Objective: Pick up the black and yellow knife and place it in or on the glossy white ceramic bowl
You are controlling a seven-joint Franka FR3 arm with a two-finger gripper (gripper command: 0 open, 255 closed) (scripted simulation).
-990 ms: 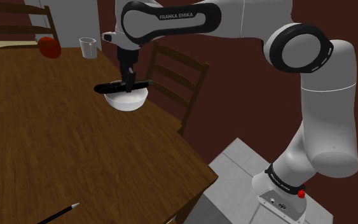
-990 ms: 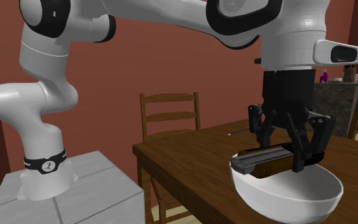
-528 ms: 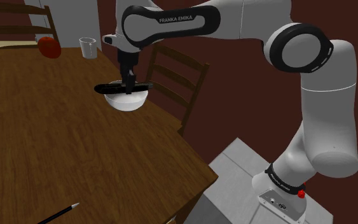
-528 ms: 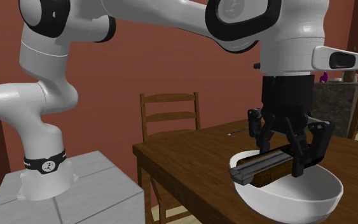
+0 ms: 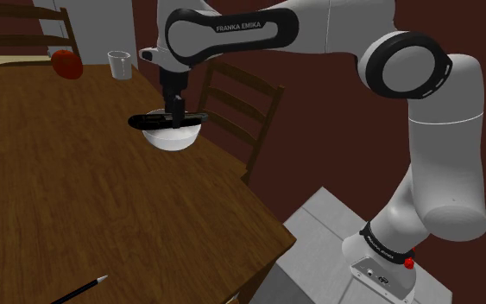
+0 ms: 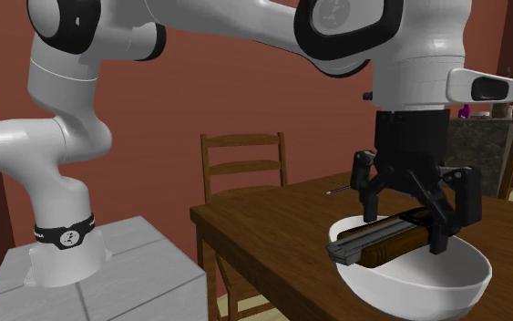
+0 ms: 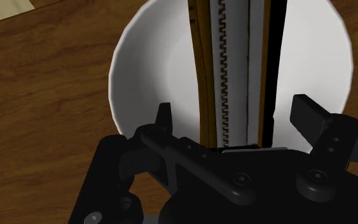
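- The gripper (image 7: 234, 118) hangs straight down over the white bowl (image 7: 142, 70). Its two black fingers (image 7: 165, 118) are spread wide and hold nothing.
- The knife (image 7: 234, 63) lies in the gap between those fingers, running lengthwise along the middle of it. A strip of white bowl shows between the knife and each finger, so neither finger touches it.
- In the wrist view the knife has a yellow-brown edge, a pale band with a toothed line down it, and a black edge (its far end runs out of the picture).
- In the second exterior view one end of the knife pokes out over the bowl's rim at that view's left. The rest crosses the hollow of the bowl under the hand, with a fingertip down at about the knife's level on either side.
- In the shoulder view the knife is a dark bar across the top of the bowl, with both ends past the rim. The gripper is directly above its middle.
- The bowl stands on the dark wooden table (image 5: 103, 190), near the edge by a wooden chair (image 5: 248, 82).
- A clear cup (image 5: 120, 65) and a red round thing (image 5: 66, 63) sit farther back on the table. A pencil (image 5: 81, 289) lies near the shoulder view's lower edge, well apart from the bowl.
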